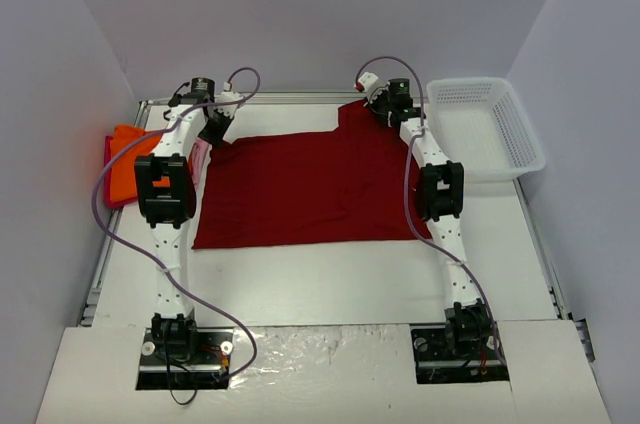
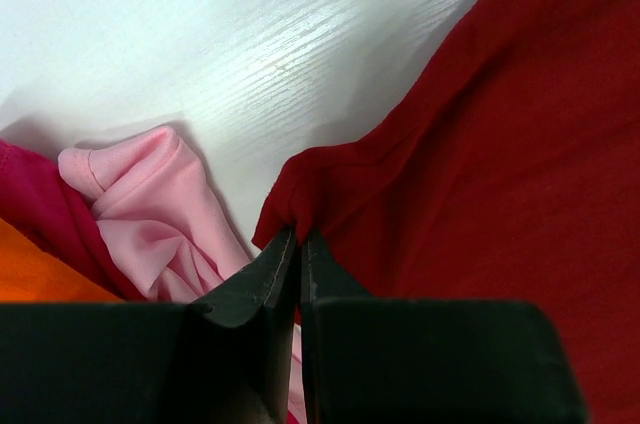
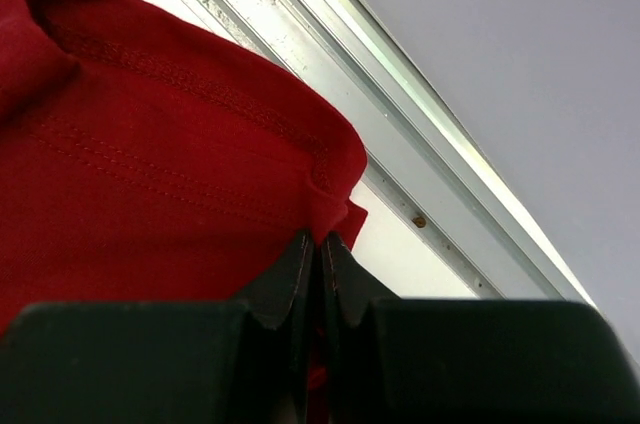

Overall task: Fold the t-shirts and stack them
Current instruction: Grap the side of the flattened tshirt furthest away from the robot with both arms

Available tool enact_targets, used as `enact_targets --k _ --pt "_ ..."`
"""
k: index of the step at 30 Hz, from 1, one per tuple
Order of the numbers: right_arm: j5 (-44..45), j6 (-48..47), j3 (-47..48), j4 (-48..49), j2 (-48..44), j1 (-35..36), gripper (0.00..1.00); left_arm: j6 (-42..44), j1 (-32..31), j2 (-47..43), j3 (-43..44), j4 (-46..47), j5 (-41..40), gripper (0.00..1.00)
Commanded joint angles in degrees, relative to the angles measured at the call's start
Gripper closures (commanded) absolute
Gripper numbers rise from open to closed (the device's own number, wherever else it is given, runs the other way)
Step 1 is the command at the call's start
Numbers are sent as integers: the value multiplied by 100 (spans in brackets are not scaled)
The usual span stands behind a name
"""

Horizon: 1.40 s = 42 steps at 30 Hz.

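I have the left gripper (image 2: 298,246) closed right down on the edge of the dark red t-shirt (image 1: 310,189), with the jaws all but touching and a small fold of cloth pinched between the tips. The right gripper (image 3: 322,244) is shut just as tight on a stitched corner of the same shirt, close to the metal rail (image 3: 420,174) at the far edge of the bench (image 1: 330,289).

What the next move turns on is that the shirt lies flat and spread entirely on the near side of both grippers, towards the arm bases. Its long axis runs crosswise, from one gripper to the other. Each arm holds one end of the far edge, so neither is better placed. I judge the fold needs both grippers to draw that edge together towards the bases, keeping the cloth taut between them.

The pale pink t-shirt (image 2: 150,209) lies bunched just to the outer side of the left gripper, close to the pinched corner but apart from it. The orange t-shirt (image 1: 125,169) lies beyond it. I would watch that the pink cloth does not drag along.
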Motion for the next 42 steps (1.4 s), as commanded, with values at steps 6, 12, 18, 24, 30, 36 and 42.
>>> enact_targets --k 6,12,18,24,30,36,42 --pt "566 -682 167 -74 -294 186 100 -180 -39 -204 280 -36 -135 98" --pt "733 -762 105 -73 -618 274 100 -259 -48 -247 316 -9 -188 98" --pt "874 -771 -149 -65 -970 291 100 -312 -48 -370 307 17 -293 97" --pt "953 -639 -519 -82 -1427 300 100 -356 -39 -520 289 26 -319 98" --pt "1041 -507 -1019 -91 -1927 291 100 -426 -22 -809 52 140 -249 98" --pt "1015 -322 -1827 -152 -2622 256 100 -435 -30 -1187 -343 272 -144 98" --pt "1015 -243 -2698 -223 -3352 186 100 -435 -22 -1530 -712 298 -47 98"
